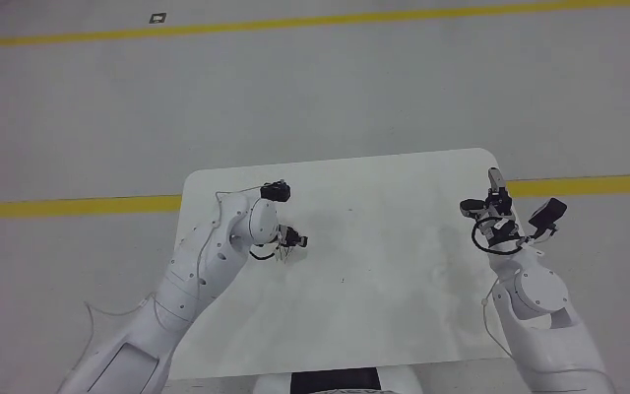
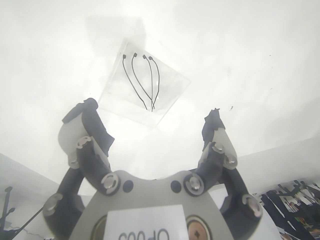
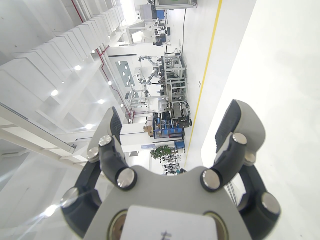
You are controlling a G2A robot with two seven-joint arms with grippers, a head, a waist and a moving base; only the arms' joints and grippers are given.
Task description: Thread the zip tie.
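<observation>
Several black zip ties [image 2: 151, 81] lie loose and side by side in a clear shallow tray [image 2: 172, 83] on the white table [image 1: 394, 286]. My left gripper [image 2: 148, 116] hangs above the table just short of the tray, open, with nothing between its black-taped fingertips [image 2: 87, 116]. In the top view the left gripper [image 1: 292, 238] is over the left part of the table. My right gripper [image 1: 492, 192] is at the table's right edge, pointing away from the zip ties toward the room. In its wrist view the right gripper [image 3: 173, 111] stands open and holds nothing.
The table's far edge and rounded corner [image 1: 487, 156] lie near the right gripper. A yellow floor line [image 1: 295, 22] runs beyond the table. Machines and racks [image 3: 172, 81] stand far off in the room.
</observation>
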